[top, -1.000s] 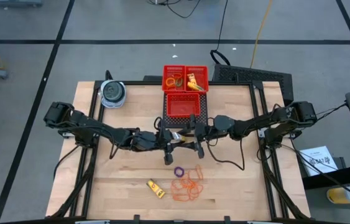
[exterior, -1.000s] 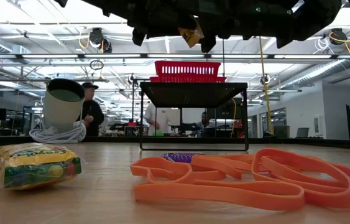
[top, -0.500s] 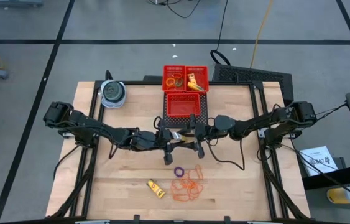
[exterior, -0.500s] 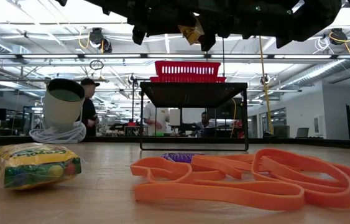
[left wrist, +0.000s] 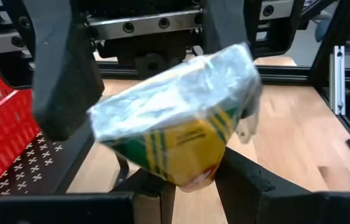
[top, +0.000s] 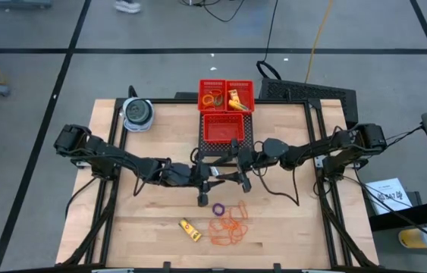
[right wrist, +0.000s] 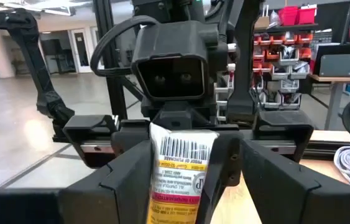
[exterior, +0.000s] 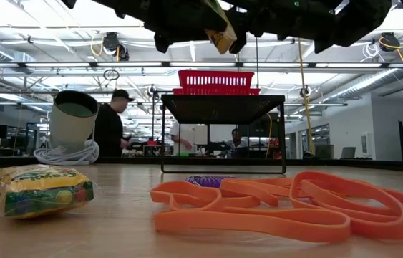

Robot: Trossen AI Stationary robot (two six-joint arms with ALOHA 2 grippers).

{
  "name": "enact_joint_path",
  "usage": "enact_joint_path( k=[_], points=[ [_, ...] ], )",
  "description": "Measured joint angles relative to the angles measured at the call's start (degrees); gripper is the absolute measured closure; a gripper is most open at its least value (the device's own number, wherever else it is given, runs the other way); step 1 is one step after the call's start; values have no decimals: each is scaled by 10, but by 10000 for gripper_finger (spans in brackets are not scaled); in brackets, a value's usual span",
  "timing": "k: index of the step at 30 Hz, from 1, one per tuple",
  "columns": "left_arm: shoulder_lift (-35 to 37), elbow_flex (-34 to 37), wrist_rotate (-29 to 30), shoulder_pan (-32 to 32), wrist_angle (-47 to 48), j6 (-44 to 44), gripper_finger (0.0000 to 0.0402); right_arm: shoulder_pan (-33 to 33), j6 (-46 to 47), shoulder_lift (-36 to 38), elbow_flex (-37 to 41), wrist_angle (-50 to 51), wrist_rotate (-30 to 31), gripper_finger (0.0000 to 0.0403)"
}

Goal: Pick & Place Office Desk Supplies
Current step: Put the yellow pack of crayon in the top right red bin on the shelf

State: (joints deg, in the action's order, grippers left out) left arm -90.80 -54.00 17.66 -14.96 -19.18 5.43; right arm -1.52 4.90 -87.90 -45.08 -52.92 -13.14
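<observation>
Grippers are meeting above mid-table: your left gripper point(left wrist: 190, 180) is clenching the small yellow rectangular plastic-wrapped packet point(left wrist: 181, 130), your right gripper point(right wrist: 181, 180) is standing spread around it. Only the right wrist view is showing you the packet's barcode.

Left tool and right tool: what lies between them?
A yellow packet, raised above the table, between the left tool and the right tool; both wrist views show it.
</observation>
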Motion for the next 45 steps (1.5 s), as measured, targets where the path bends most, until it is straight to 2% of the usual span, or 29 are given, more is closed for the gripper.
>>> enact_joint_path(
  k=[15,24,38,42,45],
  points=[
    [1,0,18,3,-5,7,295,-13,-13,-1,1,50,-1,172],
    [1,0,18,3,-4,12,295,-11,-11,-1,1,31,-1,219],
    [2,0,19,3,-4,36,295,-11,-28,-1,2,35,-2,313],
    [2,0,72,-7,-9,4,289,-11,-29,-1,2,34,-1,332],
    [2,0,129,-25,-31,-21,267,-11,-29,0,2,30,0,336]
  ],
)
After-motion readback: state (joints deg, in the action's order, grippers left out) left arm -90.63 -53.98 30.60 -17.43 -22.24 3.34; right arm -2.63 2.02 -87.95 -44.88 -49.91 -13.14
